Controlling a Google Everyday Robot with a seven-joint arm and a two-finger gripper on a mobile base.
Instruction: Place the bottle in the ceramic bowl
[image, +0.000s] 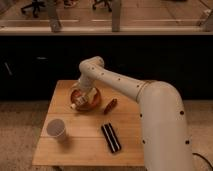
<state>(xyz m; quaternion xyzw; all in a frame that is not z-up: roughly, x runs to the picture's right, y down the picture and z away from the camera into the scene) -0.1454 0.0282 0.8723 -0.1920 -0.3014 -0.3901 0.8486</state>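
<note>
The ceramic bowl (96, 105), glossy orange-brown, stands on the far middle of the wooden table (85, 145). The pale cream bottle (78, 103) lies tilted inside the bowl, its lower end at the bowl's left rim. My gripper (88, 94) hangs straight over the bowl, right at the bottle's upper end, and hides part of the bowl's inside. I cannot tell whether it still holds the bottle.
A white paper cup (56, 129) stands at the front left. A black oblong object (111, 137) lies at the front middle. A reddish-brown oblong thing (110, 105) lies just right of the bowl. A dark counter runs behind the table.
</note>
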